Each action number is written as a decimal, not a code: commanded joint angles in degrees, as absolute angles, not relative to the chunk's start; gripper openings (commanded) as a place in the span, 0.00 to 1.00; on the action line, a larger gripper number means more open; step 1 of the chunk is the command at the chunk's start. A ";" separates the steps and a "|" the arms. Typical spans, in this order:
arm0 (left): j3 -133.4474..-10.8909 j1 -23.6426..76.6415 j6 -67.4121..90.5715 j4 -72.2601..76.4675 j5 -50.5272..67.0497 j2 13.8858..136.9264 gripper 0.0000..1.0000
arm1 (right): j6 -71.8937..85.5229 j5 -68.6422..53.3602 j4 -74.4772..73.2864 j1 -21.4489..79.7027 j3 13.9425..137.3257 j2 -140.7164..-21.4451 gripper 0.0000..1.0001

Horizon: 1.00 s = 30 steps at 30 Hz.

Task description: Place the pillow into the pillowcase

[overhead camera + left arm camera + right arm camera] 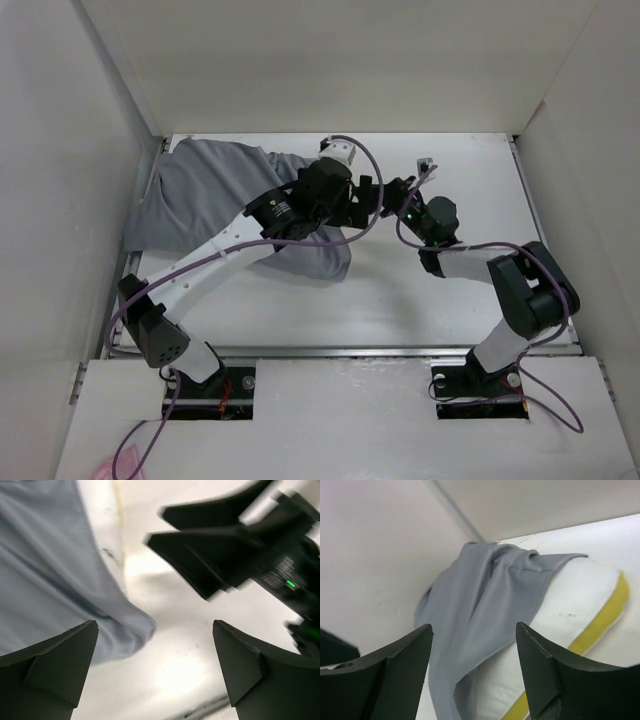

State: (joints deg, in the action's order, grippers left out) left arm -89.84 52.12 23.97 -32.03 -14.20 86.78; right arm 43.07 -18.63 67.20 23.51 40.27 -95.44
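At the far left corner of the bench [430, 300], the pillow [572, 605] lies mostly hidden under the soft grey pillowcase [485, 605], which hangs over it in loose folds. Only a white face and a yellow edge band show. The left pincer [154, 626] is wide open and empty, just beside the cloth. The right pincer [474, 627], blurred in the left wrist view, is also open and holds nothing.
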 commanded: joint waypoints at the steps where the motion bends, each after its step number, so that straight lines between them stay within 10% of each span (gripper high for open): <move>1: -90.44 47.66 24.61 -30.76 -20.47 86.82 1.00 | 33.86 -12.41 53.91 23.64 41.65 -91.15 0.73; 21: -131.93 33.66 16.00 -36.22 -28.13 132.19 0.96 | 28.04 0.88 24.26 19.34 47.90 -87.71 0.74; 25: -129.12 33.13 13.81 -36.21 -30.15 132.19 0.80 | 28.04 0.88 23.73 19.34 47.90 -87.71 0.74; 30: -130.78 33.13 13.18 -37.00 -32.69 133.24 0.23 | 28.04 -0.34 23.73 19.34 47.90 -88.77 0.74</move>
State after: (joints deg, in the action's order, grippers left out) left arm -129.34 33.54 14.85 -36.18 -29.19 135.15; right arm 28.69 -0.21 23.09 19.55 45.93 -88.84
